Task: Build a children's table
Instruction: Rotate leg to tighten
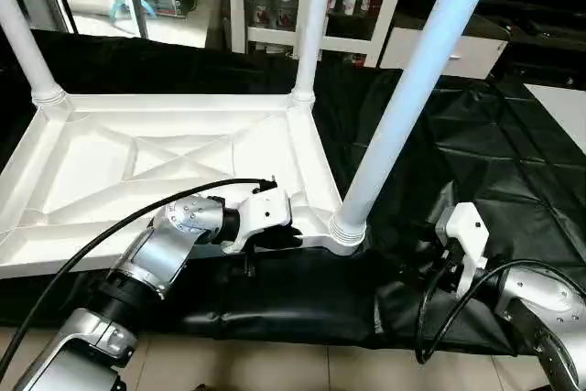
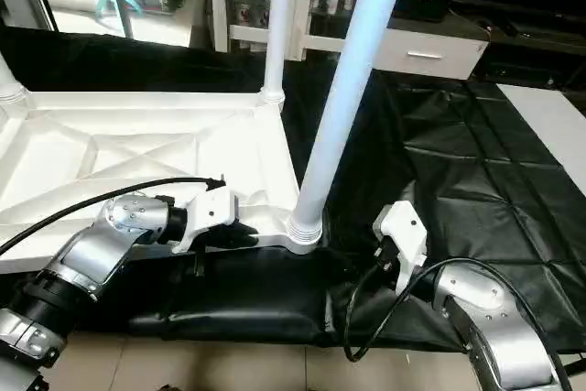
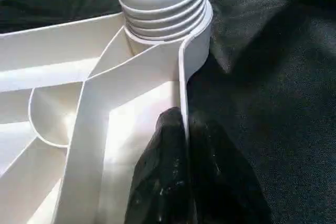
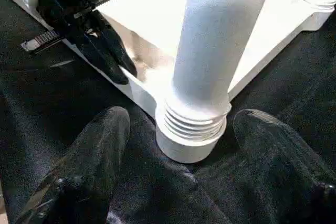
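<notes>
Three legs: we see them upright in the top's sockets.
Left end effector: pinched on the top's rim.
Right end effector: open, astride the near leg.
Next: we judge, seat that leg.

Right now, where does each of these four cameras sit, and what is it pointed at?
Left eye view: head, looking down at the upturned table top; both silver forearms show.
Right eye view: same scene, slightly shifted.
Left wrist view: left gripper shut on the table top's rim.
Right wrist view: right gripper, open, facing the near leg.
Both wrist views share that leg's socket.
</notes>
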